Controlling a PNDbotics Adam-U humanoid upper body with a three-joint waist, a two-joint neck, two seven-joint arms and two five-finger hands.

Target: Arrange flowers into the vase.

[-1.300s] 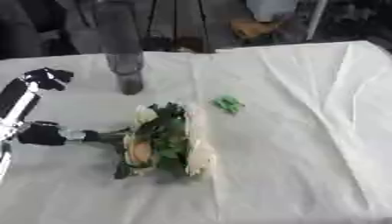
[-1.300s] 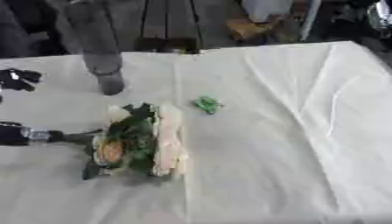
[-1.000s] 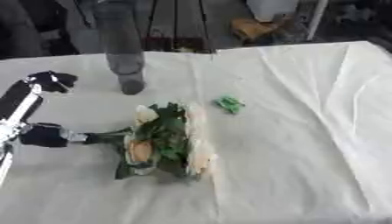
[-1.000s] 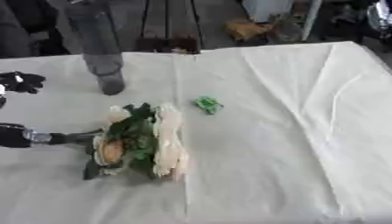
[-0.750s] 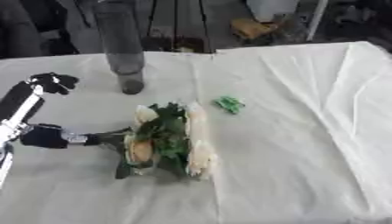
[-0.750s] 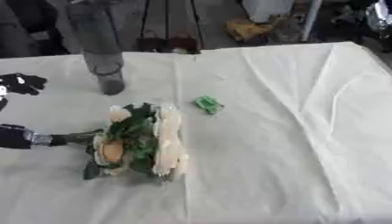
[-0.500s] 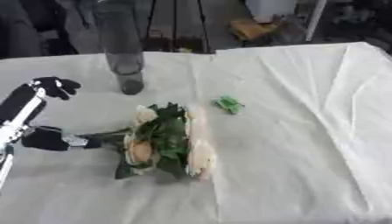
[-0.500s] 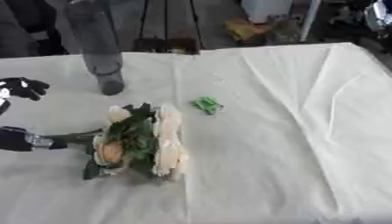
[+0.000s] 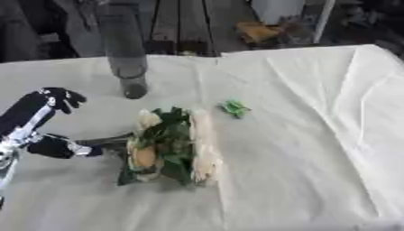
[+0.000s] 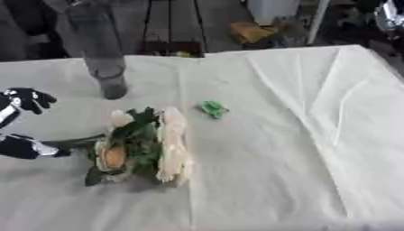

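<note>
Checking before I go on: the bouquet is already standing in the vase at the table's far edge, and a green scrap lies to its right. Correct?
Not quite. The bouquet lies flat on the cloth, nearer than the vase, as the left eye view shows. The green scrap is to its right.

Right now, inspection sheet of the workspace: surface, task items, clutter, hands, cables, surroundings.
Surface: table under a creased white cloth.
Task items: bouquet lying flat, blooms right, stems left; tall grey vase upright at far left, no flowers in it.
Clutter: small green scrap right of the bouquet, apart from it.
Hands: one black hand at the left edge. Its thumb is at the stem ends; grip cannot be told. The fingers stand apart from the thumb.
Cables: nothing seen.
Surroundings: dark blurred furniture beyond the far edge.
</note>
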